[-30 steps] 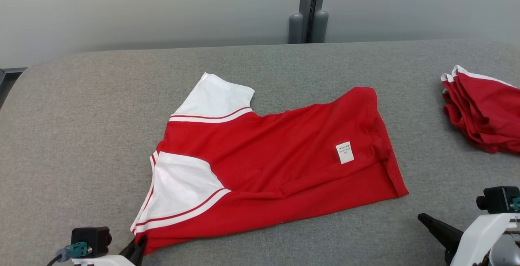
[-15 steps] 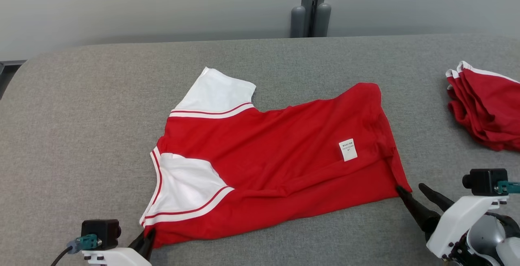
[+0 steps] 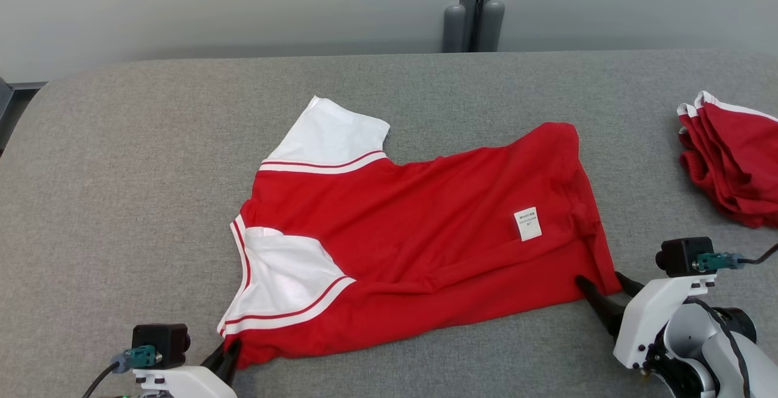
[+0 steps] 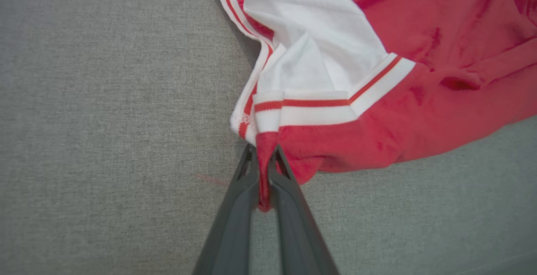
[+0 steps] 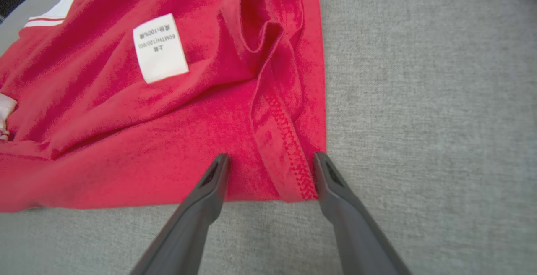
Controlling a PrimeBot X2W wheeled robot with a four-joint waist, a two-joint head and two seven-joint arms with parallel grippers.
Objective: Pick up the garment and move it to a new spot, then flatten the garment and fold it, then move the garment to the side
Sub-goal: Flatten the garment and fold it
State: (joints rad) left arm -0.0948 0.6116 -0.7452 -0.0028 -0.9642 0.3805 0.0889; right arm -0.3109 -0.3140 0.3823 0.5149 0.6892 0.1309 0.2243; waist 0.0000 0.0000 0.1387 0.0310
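The left gripper [image 4: 263, 152] is clamped on a red corner of the shirt [image 3: 413, 234], a pinch plain in the left wrist view but unclear from the head. The right gripper [image 5: 272, 157] stands open, fingers straddling the stitched hem corner, which the right wrist view shows near a white label [image 5: 160, 48]. The shirt lies spread on the middle of the table [image 3: 121, 173], well apart from a red pile [image 3: 735, 161].

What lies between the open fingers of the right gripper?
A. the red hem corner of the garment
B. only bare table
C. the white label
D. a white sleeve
A: in the right wrist view the right gripper stands open around the stitched red corner of the garment.
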